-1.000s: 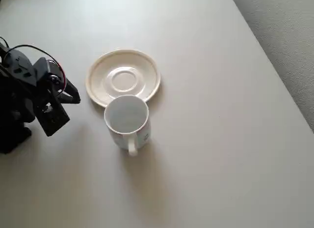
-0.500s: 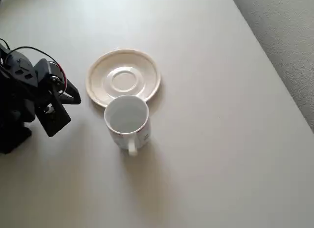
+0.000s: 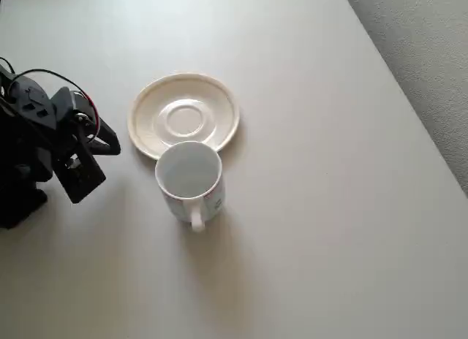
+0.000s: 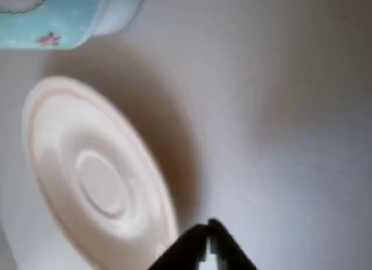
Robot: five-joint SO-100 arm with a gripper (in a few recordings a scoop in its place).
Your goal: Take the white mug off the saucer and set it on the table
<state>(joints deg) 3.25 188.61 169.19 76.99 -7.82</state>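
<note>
The hand (image 3: 110, 140), black with red and black wires behind it, sits at the left edge of the overhead view, its tip pointing right toward the saucer (image 3: 183, 116) but stopping short of it, with bare table between. In the wrist view the two black fingertips (image 4: 209, 238) meet at a point at the bottom edge, so the fingers are together and grip nothing.

The mug (image 3: 190, 180) is a white cylinder standing upright, mouth open to the overhead camera and empty inside. Its single loop handle points toward the bottom of that view. Small marks show faintly on its side near the handle. In the wrist view the mug (image 4: 52, 17) appears at the top left with a pale teal band and a small red mark. It stands on the table (image 3: 329, 207), just below the saucer in the overhead view, where its rim overlaps the saucer's near edge.

The saucer is round and cream-white, with a raised rim and a circular centre well, and it is bare. It is wider than the mug.

Grey textured carpet (image 3: 424, 54) shows past the table's right edge.

Nothing lies between the hand and the mug.

Count: one mug, one saucer, one hand.
</note>
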